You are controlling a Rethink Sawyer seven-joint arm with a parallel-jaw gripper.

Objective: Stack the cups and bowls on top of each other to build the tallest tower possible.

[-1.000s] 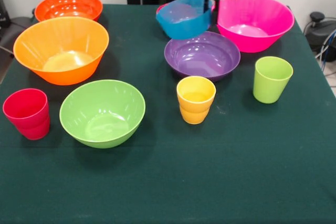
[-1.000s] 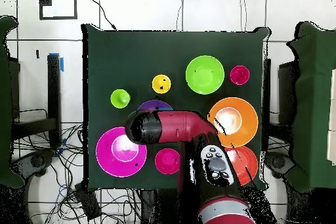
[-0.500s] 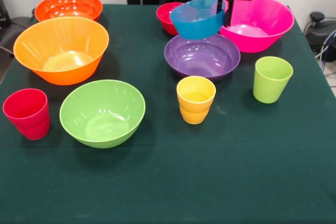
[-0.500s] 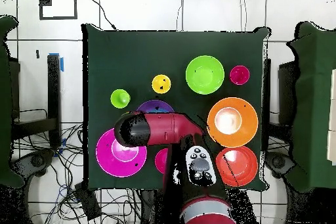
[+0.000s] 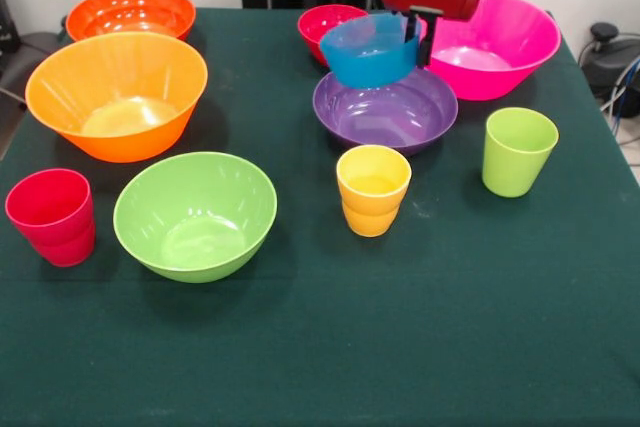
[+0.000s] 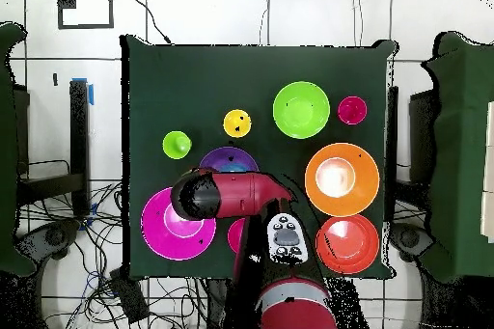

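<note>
My gripper [image 5: 419, 39] is shut on the right rim of the small blue bowl [image 5: 368, 51] and holds it tilted just above the far side of the purple bowl [image 5: 385, 112]. The small red bowl [image 5: 334, 21] sits behind it and the large pink bowl [image 5: 492, 43] to its right. The yellow cup [image 5: 372, 190] and lime green cup [image 5: 518, 151] stand in front of the purple bowl. The red cup [image 5: 51, 216] is at the near left. In the overhead view the arm [image 6: 227, 195] hides the blue bowl and covers part of the purple bowl [image 6: 228, 158].
A light orange bowl [image 5: 116, 94] and a red-orange bowl [image 5: 130, 10] sit at the left, with a lime green bowl [image 5: 195, 214] in front of them. Nothing is stacked. The dark green cloth [image 5: 400, 347] covers the table.
My gripper has carried the blue bowl to the right in the front view and then lower, from beside the small red bowl to just over the purple bowl.
</note>
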